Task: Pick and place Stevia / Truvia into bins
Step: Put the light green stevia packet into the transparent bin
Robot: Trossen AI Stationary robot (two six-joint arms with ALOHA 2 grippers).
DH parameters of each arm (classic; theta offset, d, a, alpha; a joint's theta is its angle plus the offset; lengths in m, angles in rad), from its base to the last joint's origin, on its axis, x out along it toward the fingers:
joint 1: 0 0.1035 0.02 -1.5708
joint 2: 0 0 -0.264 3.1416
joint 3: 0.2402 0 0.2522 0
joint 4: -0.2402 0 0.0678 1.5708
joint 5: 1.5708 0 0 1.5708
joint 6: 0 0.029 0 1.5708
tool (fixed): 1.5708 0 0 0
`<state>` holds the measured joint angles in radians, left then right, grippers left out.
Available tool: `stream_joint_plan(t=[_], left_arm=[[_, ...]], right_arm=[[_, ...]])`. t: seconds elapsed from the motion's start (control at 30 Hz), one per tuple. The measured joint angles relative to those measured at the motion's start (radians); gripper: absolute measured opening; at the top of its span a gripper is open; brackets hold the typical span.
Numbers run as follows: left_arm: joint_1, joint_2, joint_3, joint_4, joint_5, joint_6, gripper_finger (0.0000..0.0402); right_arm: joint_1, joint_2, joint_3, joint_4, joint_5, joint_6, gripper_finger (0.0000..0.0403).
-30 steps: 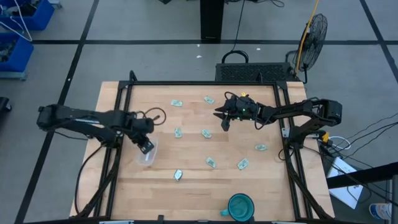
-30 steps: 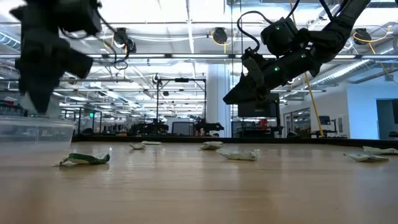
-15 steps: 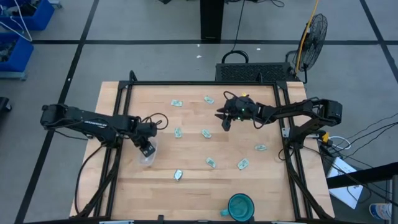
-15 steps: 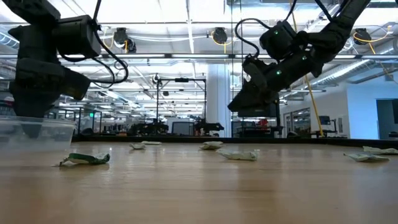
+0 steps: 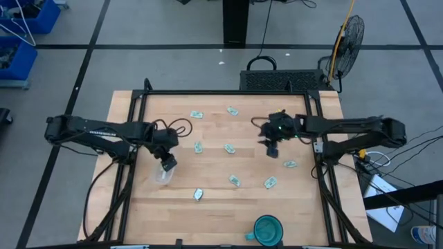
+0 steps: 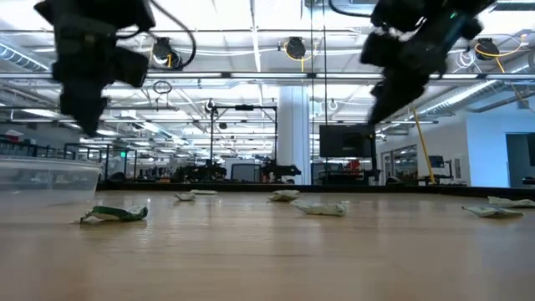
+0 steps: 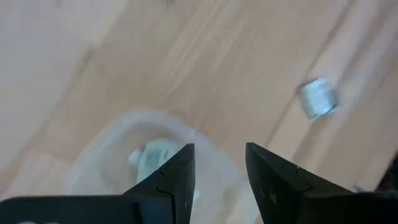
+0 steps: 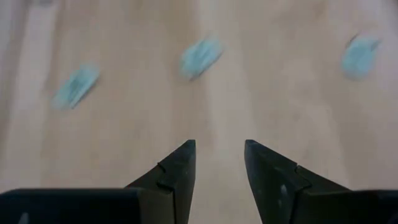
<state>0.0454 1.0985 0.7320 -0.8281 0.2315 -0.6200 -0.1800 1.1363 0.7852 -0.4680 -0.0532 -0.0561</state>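
The clear tub (image 5: 161, 176) stands at the table's left, with one pale sachet (image 7: 155, 154) lying inside it. My left gripper (image 5: 168, 164) hovers just above the tub, open, with nothing between its fingers (image 7: 217, 168). Several green-and-white sachets lie flat on the wood, among them one (image 5: 199, 147) left of centre, one (image 5: 229, 148) at the centre and one (image 5: 290, 164) to the right. My right gripper (image 5: 271, 150) hangs open above bare wood right of centre, clear of every sachet (image 8: 202, 56).
A teal mug (image 5: 268, 228) stands near the front edge. A crumpled sachet (image 6: 113, 215) lies in front of the tub (image 6: 50, 176). Black frame rails (image 5: 315, 138) run along the table's sides and back. Open wood lies between the scattered sachets.
My left gripper has risen from the tub's rim and now hangs clear above it. My right gripper has swung toward the table's right edge and a little nearer, climbing and tipping closer to straight down. The sachets on the table have stayed where they were.
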Motion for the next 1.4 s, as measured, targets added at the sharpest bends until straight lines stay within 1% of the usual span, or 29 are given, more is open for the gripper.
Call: stream_joint_plan(t=[0.07,0.17,0.23,0.27,0.37,0.43,0.5,0.6,0.73,0.97,1.17,1.27,1.4], left_arm=[[0.004,0.000,0.043,0.004,-0.038,0.020,0.0147],[0.019,0.000,0.092,0.039,-0.110,0.046,0.0147],[0.033,0.000,0.112,0.067,-0.156,0.056,0.0147],[0.040,0.000,0.116,0.093,-0.171,0.059,0.0147],[0.067,0.000,0.119,0.182,-0.181,0.062,0.0147],[0.080,0.000,0.119,0.225,-0.179,0.062,0.0147],[0.091,0.000,0.119,0.251,-0.174,0.066,0.0147],[0.099,0.000,0.119,0.261,-0.173,0.061,0.0147],[0.099,0.000,0.119,0.262,-0.172,0.036,0.0147],[0.087,0.000,0.119,0.263,-0.172,0.008,0.0147],[0.087,0.000,0.119,0.264,-0.173,0.008,0.0147],[0.087,0.000,0.119,0.264,-0.178,0.007,0.0147],[0.087,0.000,0.119,0.264,-0.180,0.007,0.0147]], right_arm=[[0.047,-0.024,0.014,-0.157,-0.001,0.030,0.0131],[0.106,-0.032,-0.003,-0.341,-0.001,0.152,0.0130],[0.135,-0.032,-0.037,-0.404,-0.001,0.236,0.0130],[0.148,-0.032,-0.060,-0.409,0.001,0.261,0.0130],[0.172,-0.031,-0.117,-0.351,0.048,0.288,0.0130],[0.175,-0.026,-0.146,-0.312,0.051,0.307,0.0130],[0.175,-0.020,-0.165,-0.310,0.048,0.315,0.0130],[0.176,-0.015,-0.168,-0.308,0.045,0.324,0.0130],[0.176,-0.015,-0.168,-0.314,-0.001,0.320,0.0130],[0.176,-0.015,-0.224,-0.316,-0.003,0.396,0.0130],[0.176,-0.015,-0.268,-0.293,-0.006,0.398,0.0129],[0.176,-0.016,-0.283,-0.238,-0.004,0.411,0.0120],[0.174,-0.019,-0.316,-0.172,-0.024,0.419,0.0090]])
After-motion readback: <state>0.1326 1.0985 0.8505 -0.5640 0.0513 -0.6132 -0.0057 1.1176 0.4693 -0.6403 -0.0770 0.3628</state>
